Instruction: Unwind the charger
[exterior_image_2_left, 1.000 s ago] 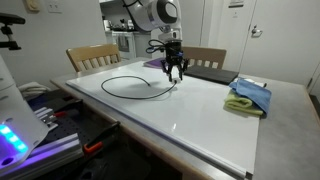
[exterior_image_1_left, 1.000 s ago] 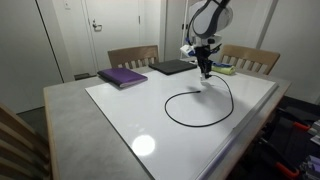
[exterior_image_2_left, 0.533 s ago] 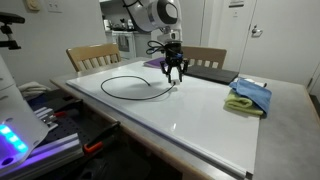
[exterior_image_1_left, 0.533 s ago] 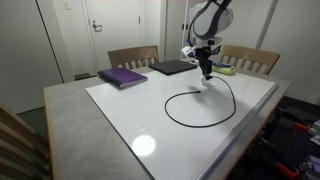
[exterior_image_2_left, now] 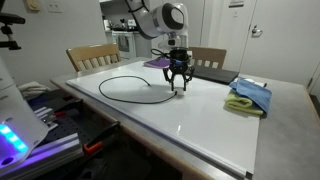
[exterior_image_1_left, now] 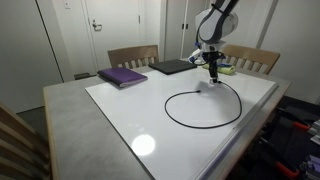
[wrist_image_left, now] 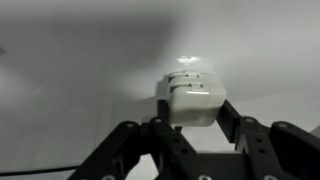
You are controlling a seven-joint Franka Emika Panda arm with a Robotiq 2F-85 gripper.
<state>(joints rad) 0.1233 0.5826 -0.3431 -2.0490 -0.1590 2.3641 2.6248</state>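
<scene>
The charger is a thin black cable lying in a wide loop on the white table top in both exterior views (exterior_image_1_left: 200, 127) (exterior_image_2_left: 108, 84). Its small white plug block (wrist_image_left: 195, 100) sits between my fingers in the wrist view. My gripper (exterior_image_1_left: 213, 80) (exterior_image_2_left: 181, 89) (wrist_image_left: 196, 112) points down at the far end of the loop, just above the table, and is shut on the plug block. The cable runs from the block back into the loop.
A purple book (exterior_image_1_left: 122, 76) and a flat dark laptop (exterior_image_1_left: 172, 67) lie at the back of the table. A blue and yellow cloth (exterior_image_2_left: 248, 95) lies beyond the gripper. Wooden chairs (exterior_image_1_left: 132, 56) stand behind the table.
My gripper has moved sideways along the table with the plug block, away from the book. The cable loop has been drawn wider.
</scene>
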